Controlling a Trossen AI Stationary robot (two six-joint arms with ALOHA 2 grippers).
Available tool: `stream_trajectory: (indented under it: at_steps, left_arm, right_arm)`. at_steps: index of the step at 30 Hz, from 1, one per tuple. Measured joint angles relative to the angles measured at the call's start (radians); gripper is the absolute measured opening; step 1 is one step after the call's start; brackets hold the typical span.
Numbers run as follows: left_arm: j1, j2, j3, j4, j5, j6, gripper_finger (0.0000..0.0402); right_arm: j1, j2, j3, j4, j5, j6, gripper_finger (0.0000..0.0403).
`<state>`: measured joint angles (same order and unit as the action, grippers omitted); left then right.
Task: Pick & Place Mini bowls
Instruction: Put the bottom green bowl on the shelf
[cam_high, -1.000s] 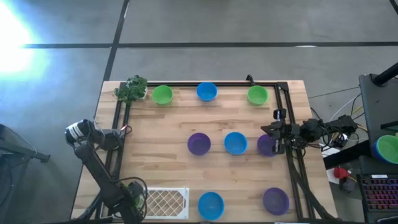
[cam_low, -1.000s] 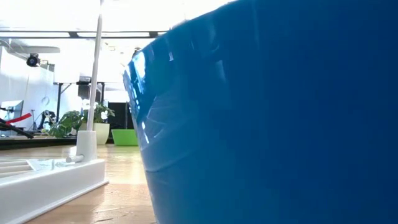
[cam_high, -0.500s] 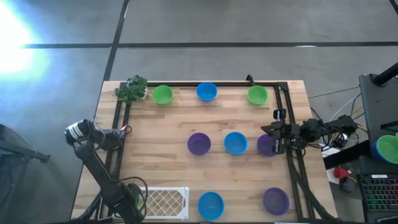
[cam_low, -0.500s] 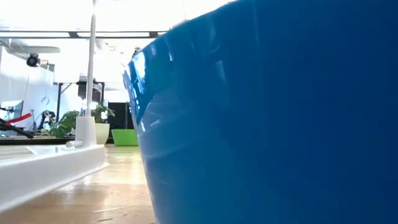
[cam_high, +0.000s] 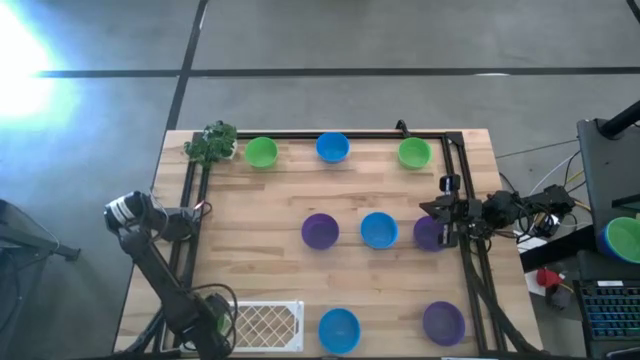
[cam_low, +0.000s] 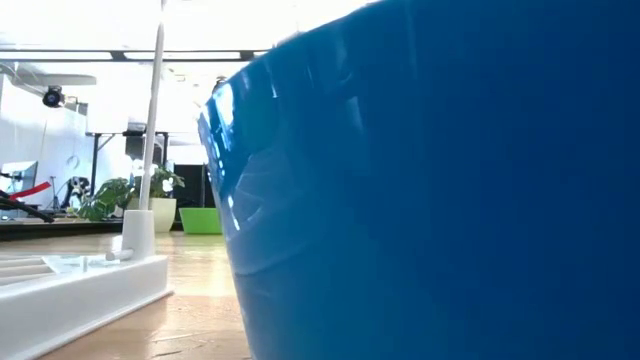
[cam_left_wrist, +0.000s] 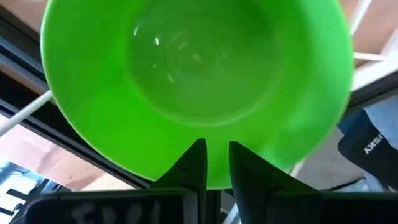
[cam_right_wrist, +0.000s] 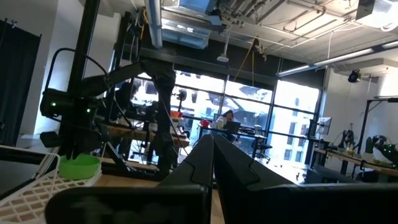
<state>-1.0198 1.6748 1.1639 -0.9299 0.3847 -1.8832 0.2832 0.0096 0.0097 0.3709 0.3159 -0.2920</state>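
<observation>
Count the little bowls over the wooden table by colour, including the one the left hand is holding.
green bowls: 3, one of them in the left hand
blue bowls: 3
purple bowls: 3
Total: 9

The wooden tabletop (cam_high: 300, 200) stands on a grey concrete floor (cam_high: 350, 40) crossed by dark lines, with strong glare at one corner. Beyond it are large windows (cam_right_wrist: 249, 118), ceiling pipes (cam_right_wrist: 186, 25), desks, and a seated person (cam_right_wrist: 222, 119).
</observation>
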Motion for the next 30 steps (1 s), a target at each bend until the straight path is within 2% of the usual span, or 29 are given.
stream_trajectory:
  at_steps: [3, 13, 16, 23, 27, 30]
  left_arm:
    - [0.006, -0.011, 0.008, -0.028, -0.015, -0.002, 0.0061]
    - [0.048, -0.082, 0.016, -0.115, -0.161, 0.007, 0.0061]
    - [0.058, -0.101, 0.027, -0.140, -0.228, 0.030, 0.0062]
    - [0.097, -0.135, 0.024, -0.202, -0.462, 0.042, 0.0061]
    - [0.131, -0.133, -0.001, -0.197, -0.471, 0.072, 0.0061]
    - [0.153, -0.121, -0.023, -0.191, -0.426, 0.090, 0.0061]
  right_arm:
    - [0.000, 0.000, 0.000, 0.000, 0.000, 0.000, 0.0008]
    - [0.000, 0.000, 0.000, 0.000, 0.000, 0.001, 0.0008]
    - [0.000, 0.000, 0.000, 0.000, 0.000, 0.001, 0.0008]
    - [0.000, 0.000, 0.000, 0.000, 0.000, 0.003, 0.0008]
    - [0.000, 0.000, 0.000, 0.000, 0.000, 0.003, 0.0008]
    - [0.000, 0.000, 0.000, 0.000, 0.000, 0.001, 0.0008]
